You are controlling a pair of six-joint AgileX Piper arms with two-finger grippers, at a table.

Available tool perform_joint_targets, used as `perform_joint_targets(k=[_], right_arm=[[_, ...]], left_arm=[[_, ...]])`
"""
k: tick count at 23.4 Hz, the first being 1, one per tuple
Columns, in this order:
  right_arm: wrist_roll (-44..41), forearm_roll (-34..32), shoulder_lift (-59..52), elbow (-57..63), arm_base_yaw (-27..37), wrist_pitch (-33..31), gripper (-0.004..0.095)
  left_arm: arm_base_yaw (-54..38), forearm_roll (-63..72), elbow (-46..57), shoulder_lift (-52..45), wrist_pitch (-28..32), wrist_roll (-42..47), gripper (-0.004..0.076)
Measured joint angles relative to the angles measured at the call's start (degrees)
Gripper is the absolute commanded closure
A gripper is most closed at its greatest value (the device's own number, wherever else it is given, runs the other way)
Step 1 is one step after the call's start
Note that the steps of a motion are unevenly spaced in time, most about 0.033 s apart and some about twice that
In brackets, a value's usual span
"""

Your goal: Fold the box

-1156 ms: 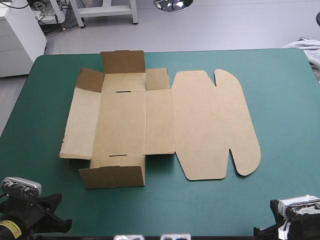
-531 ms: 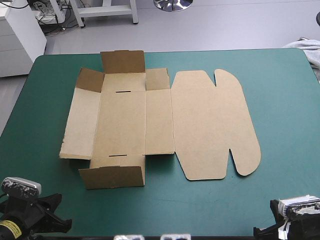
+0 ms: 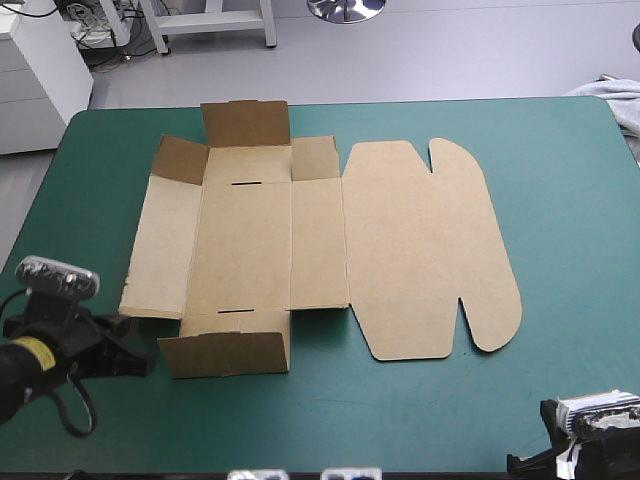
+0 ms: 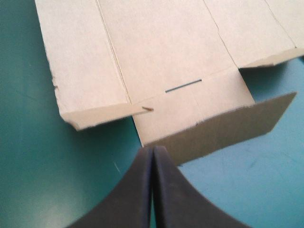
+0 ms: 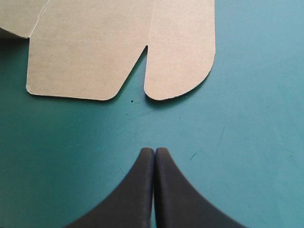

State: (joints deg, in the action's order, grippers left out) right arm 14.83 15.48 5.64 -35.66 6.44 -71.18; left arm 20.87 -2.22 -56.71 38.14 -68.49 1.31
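Observation:
The brown box [image 3: 245, 240] lies opened out mid-table, its wide lid [image 3: 425, 250] flat on the right. Its far flaps stand partly raised, and the near flap [image 3: 225, 353] is tilted up. My left gripper [image 3: 147, 363] is shut and empty, just left of that near flap. In the left wrist view its tips [image 4: 153, 148] sit right before the flap's outer face [image 4: 223, 128], with the slotted panel [image 4: 161, 47] beyond. My right gripper [image 3: 518, 463] rests at the table's near right corner, shut and empty. In its own view the tips [image 5: 154, 150] point at the lid's rounded tabs [image 5: 180, 52], a stretch of cover between.
A pale cloth [image 3: 612, 100] lies beyond the table's far right corner. Teal-green cover [image 3: 560, 230] lies bare to the right of the lid and along the near edge.
My left arm has moved up from the near left corner toward the box's near flap. The box and the right arm have not moved.

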Motion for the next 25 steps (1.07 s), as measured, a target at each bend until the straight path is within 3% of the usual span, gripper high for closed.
perform_joint_targets(k=[12,16,20,22,25], right_arm=[[0.00,0.00,0.00,0.00,0.00,0.00,0.0927],[0.00,0.00,0.00,0.00,0.00,0.00,0.0927],[0.00,0.00,0.00,0.00,0.00,0.00,0.0927],[0.00,-0.02,0.00,0.00,0.00,0.00,0.0927],[0.00,-0.64,0.00,0.00,0.00,0.00,0.0927]], left_arm=[[-1.95,-9.63,-18.67,28.13,5.22,1.27,0.0734],[-12.93,-5.85,-25.35,37.98,7.39,-0.35,0.0734],[-28.26,7.55,-27.32,44.26,7.69,-7.86,0.0734],[-37.29,16.87,-27.55,47.38,6.36,-13.37,0.0734],[-43.10,23.16,-27.61,50.56,3.23,-19.65,0.0734]])
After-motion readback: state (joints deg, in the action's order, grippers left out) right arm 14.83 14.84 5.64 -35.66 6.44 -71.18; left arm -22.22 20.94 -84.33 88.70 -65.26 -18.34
